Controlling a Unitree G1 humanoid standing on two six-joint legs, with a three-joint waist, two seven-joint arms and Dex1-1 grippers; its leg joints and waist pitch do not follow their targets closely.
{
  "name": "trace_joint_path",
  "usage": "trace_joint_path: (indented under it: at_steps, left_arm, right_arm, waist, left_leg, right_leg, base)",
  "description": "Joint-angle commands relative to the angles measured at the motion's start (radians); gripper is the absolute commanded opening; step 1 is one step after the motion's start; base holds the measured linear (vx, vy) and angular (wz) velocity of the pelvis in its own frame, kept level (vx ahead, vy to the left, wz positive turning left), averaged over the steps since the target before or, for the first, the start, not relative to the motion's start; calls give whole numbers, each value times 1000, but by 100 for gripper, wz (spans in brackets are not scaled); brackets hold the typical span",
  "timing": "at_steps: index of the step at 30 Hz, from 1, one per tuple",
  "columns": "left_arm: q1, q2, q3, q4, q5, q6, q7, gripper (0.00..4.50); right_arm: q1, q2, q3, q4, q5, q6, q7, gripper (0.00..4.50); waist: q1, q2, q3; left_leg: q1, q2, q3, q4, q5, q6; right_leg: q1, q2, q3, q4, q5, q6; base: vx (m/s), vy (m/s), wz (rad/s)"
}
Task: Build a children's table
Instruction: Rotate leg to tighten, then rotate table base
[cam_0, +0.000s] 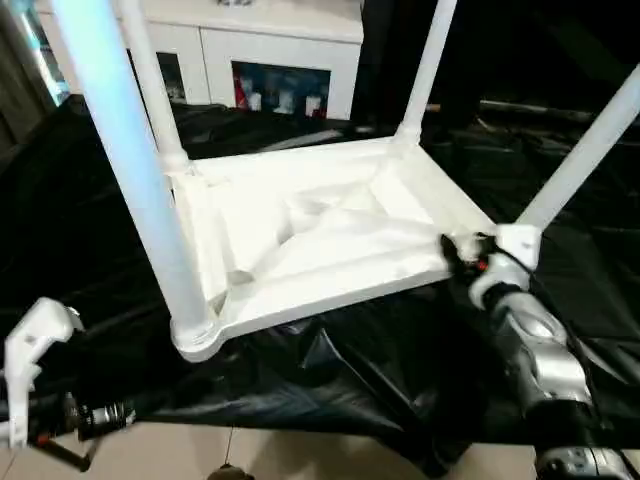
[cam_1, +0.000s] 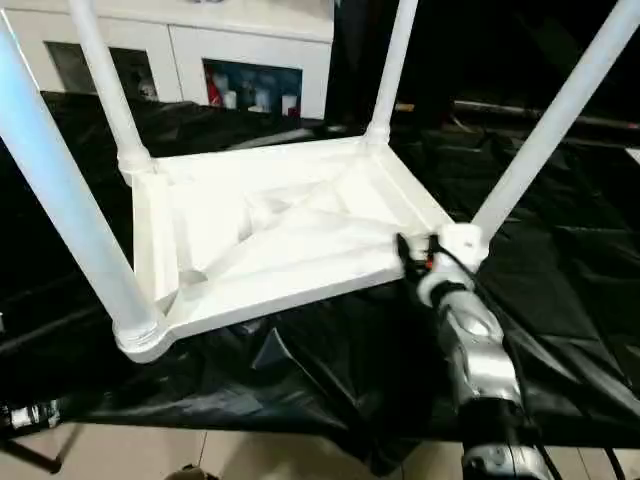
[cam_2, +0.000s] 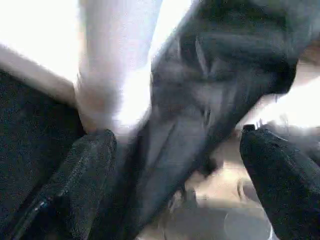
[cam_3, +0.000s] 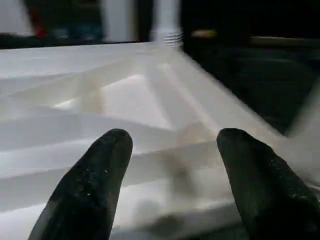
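From the head camera, the children's table (cam_0: 320, 240) lies upside down on the black sheeting (cam_0: 90, 220) of the big tabletop, all four white legs (cam_0: 130, 160) standing up from its corner sockets, and the right claw (cam_0: 462, 252) sits at its near right corner. The left wrist camera has the left claw (cam_2: 175, 165) spread wide, beside the foot of a leg, gripping nothing. The right wrist camera shows the right claw's fingers (cam_3: 95, 180) apart over the table's ribbed underside, holding nothing.

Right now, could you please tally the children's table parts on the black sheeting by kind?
Tabletop, lying underside up: 1
Legs standing in the corner sockets: 4 (near left, far left, far right, near right)
Total: 5 parts
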Motion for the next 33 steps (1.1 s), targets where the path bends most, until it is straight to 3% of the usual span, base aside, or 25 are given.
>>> trace_joint_path:
  at_steps: [1, 3, 8, 13, 18, 25, 29, 30, 33]
  left_arm:
    - [-25, -12, 33, 25, -29, -34, 18, 444]
    - [-32, -15, 33, 33, -29, -47, 21, 444]
    - [-108, -71, 8, 68, -23, -120, 66, 444]
    - [-185, -137, -48, 35, -85, -115, 97, 444]
    - [-282, -210, -138, 31, -104, -124, 126, 444]
    - [-326, -234, -214, -33, -206, -40, 115, 444]
    - [-358, -257, -259, -66, -277, 29, 124, 444]
    - [-386, -273, -308, -79, -280, 47, 135, 444]
    - [-418, -295, -365, -81, -271, 56, 149, 444]
  right_arm:
    - [28, 4, -35, -31, -17, 23, -60, 312]
    - [40, 4, -38, -47, -24, 33, -76, 312]
    - [98, 9, -36, -101, -68, 117, -179, 312]
    - [99, 25, -13, -102, -78, 161, -192, 312]
    - [13, 13, 34, 18, -106, 216, -157, 312]
    - [-111, 10, 82, 178, -141, 208, -103, 312]
    - [-192, 28, 113, 283, -153, 196, -64, 312]
    - [-239, 52, 133, 335, -161, 182, -38, 312]
    - [-278, 87, 156, 371, -163, 164, -1, 312]
  waist:
    - [-4, 32, -47]
    - [-6, 27, -48]
    - [-8, 26, -51]
    - [-7, 27, -55]
    - [-11, 26, -55]
    - [-10, 23, -63]
    - [-14, 17, -61]
    - [-18, 16, -59]
    - [-25, 16, -61]
  left_leg:
    - [35, -11, 5, -84, -513, -62]
    - [25, -12, 3, -86, -492, -60]
    - [28, -11, 4, -85, -472, -59]
    - [29, -11, 6, -82, -448, -60]
    - [30, -13, 8, -80, -435, -67]
    - [25, -14, 12, -71, -342, -65]
    - [23, -14, 14, -71, -350, -64]
    - [22, -15, 13, -71, -359, -68]
    - [20, -13, 11, -72, -367, -71]
  right_leg:
    - [5, -14, 25, -99, -366, -118]
    - [14, -14, 24, -95, -349, -112]
    - [14, -13, 25, -92, -318, -114]
    - [16, -13, 26, -84, -265, -131]
    - [18, -12, 25, -83, -270, -130]
    - [29, -11, 24, -67, -161, -158]
    - [30, -11, 23, -70, -187, -163]
    - [29, -11, 22, -71, -211, -165]
    - [32, -15, 22, -71, -237, -157]
  base:
    - [0, 0, 0]
    - [0, 0, 0]
    - [0, 0, 0]
    - [0, 0, 0]
    - [0, 0, 0]
    - [0, 0, 0]
    - [0, 0, 0]
    - [0, 0, 0]
    - [0, 0, 0]
